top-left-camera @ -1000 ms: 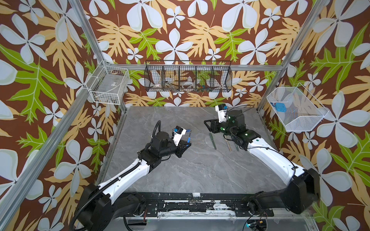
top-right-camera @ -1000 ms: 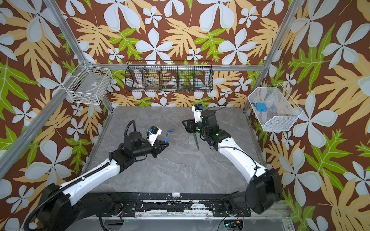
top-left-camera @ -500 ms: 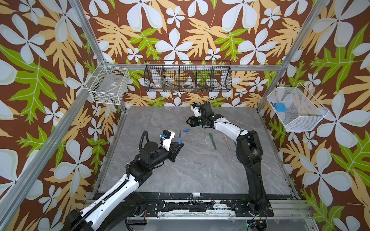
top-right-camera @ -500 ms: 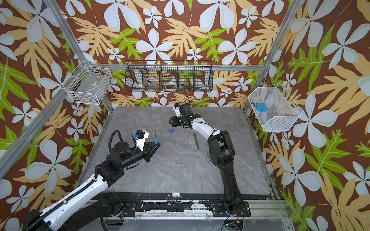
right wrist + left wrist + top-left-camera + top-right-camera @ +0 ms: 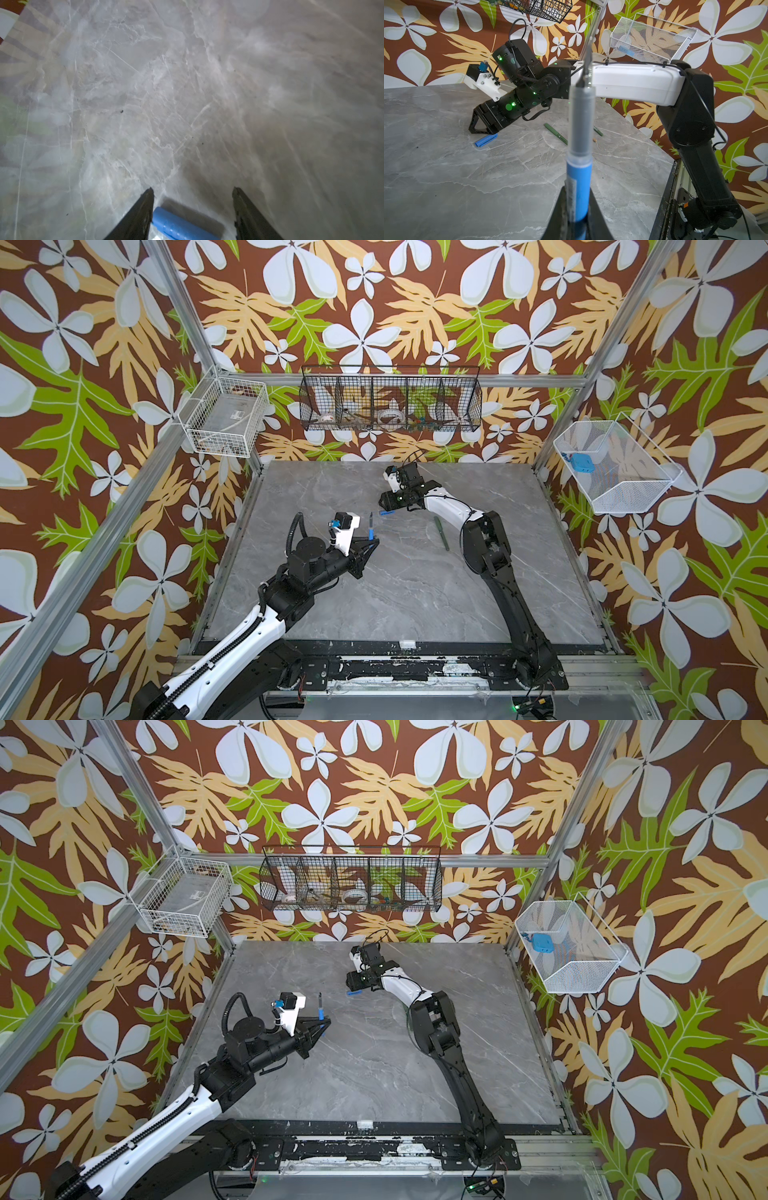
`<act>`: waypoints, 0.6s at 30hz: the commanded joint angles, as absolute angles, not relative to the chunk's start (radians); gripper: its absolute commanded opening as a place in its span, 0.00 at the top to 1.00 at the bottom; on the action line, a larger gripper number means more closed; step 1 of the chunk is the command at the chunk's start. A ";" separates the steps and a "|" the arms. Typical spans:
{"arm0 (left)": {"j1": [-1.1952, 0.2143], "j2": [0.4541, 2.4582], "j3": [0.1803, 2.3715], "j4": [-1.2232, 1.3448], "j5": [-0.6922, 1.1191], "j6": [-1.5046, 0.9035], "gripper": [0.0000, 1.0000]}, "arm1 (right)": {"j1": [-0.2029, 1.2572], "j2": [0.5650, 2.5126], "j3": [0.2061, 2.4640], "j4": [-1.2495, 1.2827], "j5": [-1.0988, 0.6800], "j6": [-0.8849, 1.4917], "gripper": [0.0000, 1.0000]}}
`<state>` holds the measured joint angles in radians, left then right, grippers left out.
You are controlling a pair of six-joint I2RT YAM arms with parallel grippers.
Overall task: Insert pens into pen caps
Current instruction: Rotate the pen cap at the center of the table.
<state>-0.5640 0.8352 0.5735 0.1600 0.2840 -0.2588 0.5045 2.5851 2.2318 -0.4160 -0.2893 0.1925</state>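
My left gripper (image 5: 371, 542) is shut on the blue pen (image 5: 579, 176), which stands upright with its thin dark tip up; both top views show the blue pen (image 5: 320, 1009) this way. My right gripper (image 5: 193, 189) is open and low over the table, its jaws straddling the blue pen cap (image 5: 180, 227), which lies flat and touches one finger. In a top view the blue cap (image 5: 386, 512) sits just at the right gripper (image 5: 385, 502). Two dark green pens (image 5: 556, 134) (image 5: 598, 131) lie on the table beyond it.
The grey marble table (image 5: 415, 593) carries a dark green pen (image 5: 441, 533) right beside the right arm's elbow. A small tan bit (image 5: 595, 140) lies near the green pens. Wire baskets (image 5: 390, 406) hang on the back and side walls.
My right gripper has swung left and come down around the blue cap, its jaws standing wider. My left gripper has kept hold of the upright blue pen, shifting only a little.
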 commanded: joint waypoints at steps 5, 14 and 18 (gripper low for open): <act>-0.561 0.847 0.592 0.154 0.291 -0.246 1.00 | 0.505 2.649 2.291 -0.462 -0.407 0.180 0.39; -0.561 0.847 0.597 0.137 0.275 -0.235 1.00 | 0.509 2.638 2.276 -0.556 -0.527 0.160 0.40; -0.561 0.835 0.600 0.140 0.271 -0.235 1.00 | 0.513 2.579 2.187 -0.602 -0.564 0.178 0.43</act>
